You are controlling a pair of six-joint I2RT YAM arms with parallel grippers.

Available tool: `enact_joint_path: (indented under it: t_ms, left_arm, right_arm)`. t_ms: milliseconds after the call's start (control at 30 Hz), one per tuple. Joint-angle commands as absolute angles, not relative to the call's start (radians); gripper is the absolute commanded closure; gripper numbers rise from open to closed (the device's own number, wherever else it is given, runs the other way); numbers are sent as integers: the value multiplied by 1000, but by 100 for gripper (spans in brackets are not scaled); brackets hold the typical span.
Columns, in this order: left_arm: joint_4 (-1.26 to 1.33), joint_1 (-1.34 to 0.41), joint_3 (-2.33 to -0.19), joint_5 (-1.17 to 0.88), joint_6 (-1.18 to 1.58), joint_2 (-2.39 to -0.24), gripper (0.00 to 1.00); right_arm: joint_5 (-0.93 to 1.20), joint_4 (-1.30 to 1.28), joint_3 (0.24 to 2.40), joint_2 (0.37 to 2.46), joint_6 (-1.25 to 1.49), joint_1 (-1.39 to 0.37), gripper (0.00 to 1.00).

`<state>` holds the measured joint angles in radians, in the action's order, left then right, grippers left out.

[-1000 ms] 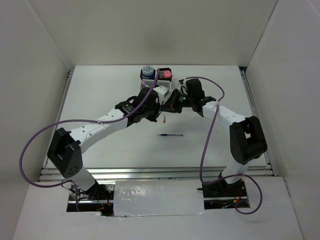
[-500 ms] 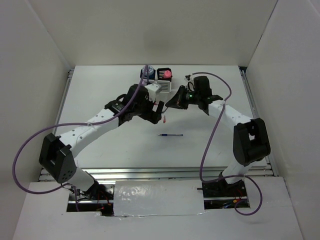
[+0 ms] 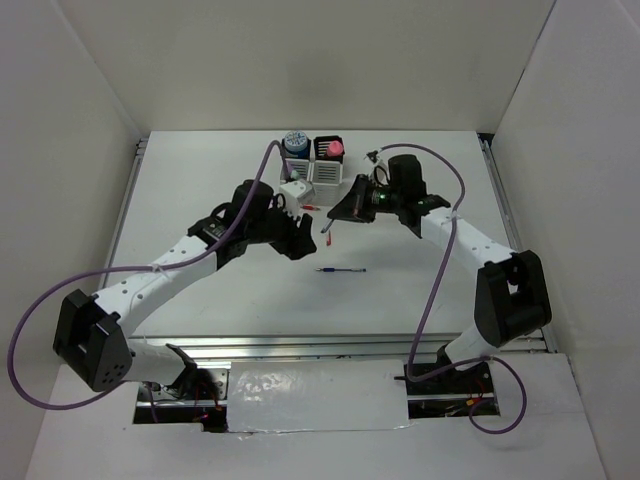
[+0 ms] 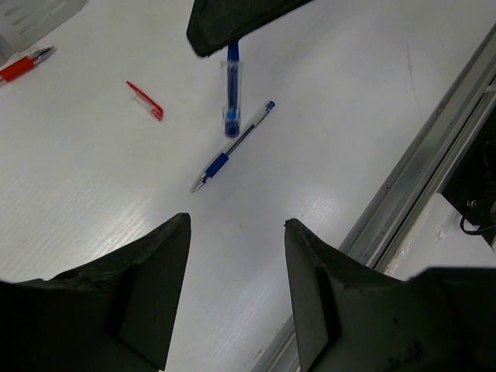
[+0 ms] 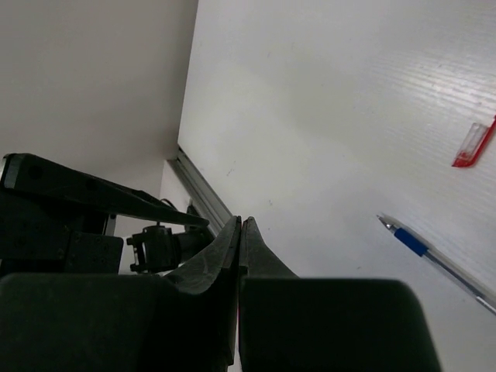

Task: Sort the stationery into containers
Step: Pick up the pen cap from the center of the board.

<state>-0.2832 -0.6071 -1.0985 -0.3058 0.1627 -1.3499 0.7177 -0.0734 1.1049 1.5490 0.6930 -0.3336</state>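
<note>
Blue pen (image 3: 340, 270) flat on the bench (image 3: 300, 310), centre of the overhead view, well below the cups (image 3: 328, 180). Left end effector (image 4: 236, 223) open, empty, hovering to the left of it; right end effector (image 5: 239, 232) closed, close by. Likely trouble: both clashing over one pen, or fingers (image 4: 147, 287) skidding it away.

A white worktop (image 3: 200, 190) fills the middle of the top view, boxed in by plain white panels at the back (image 3: 300, 60), left (image 3: 50, 150) and right (image 3: 590, 150). A ribbed metal rail (image 3: 300, 345) runs along its lower edge. A crinkled silvery sheet (image 3: 315, 395) lies at bottom centre.
</note>
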Motion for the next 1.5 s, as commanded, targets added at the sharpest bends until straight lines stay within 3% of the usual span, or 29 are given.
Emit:
enact_joint_path:
  t_ms: [0,167,467,667,933,967,1067,1133,1267,1333,1467]
  left_arm:
    - [-201,-615,-1127,-327,163,-1354,36]
    - [-193,-637,-1164,-275,166,-1402,31]
    - [-199,-650,-1215,-268,161,-1465,35]
    - [-206,-652,-1224,-261,156,-1482,46]
    - [-199,-652,-1207,-268,160,-1476,73]
    - [-202,-652,-1206,-271,160,-1474,80]
    - [-216,-652,-1200,-275,150,-1470,93]
    - [-230,-647,-1183,-278,143,-1456,100]
    - [-233,-583,-1115,-414,141,-1389,100]
    - [-230,-537,-1085,-465,137,-1362,100]
    - [-244,-465,-1013,-576,109,-1298,100]
  right_arm:
    - [727,-61,1114,1505,710,-364,100]
    - [735,-54,1124,1525,742,-393,100]
    - [739,-55,1141,1543,761,-417,100]
    - [739,-52,1138,1545,761,-425,100]
    - [741,-48,1134,1548,758,-425,100]
    - [745,-45,1134,1552,756,-425,96]
    - [738,-60,1149,1557,744,-417,68]
    - [735,-81,1169,1559,715,-387,61]
    - [799,-243,1239,1595,513,-269,60]
    - [865,-355,1285,1658,278,-204,60]
    - [836,-818,1463,1768,-183,-178,62]
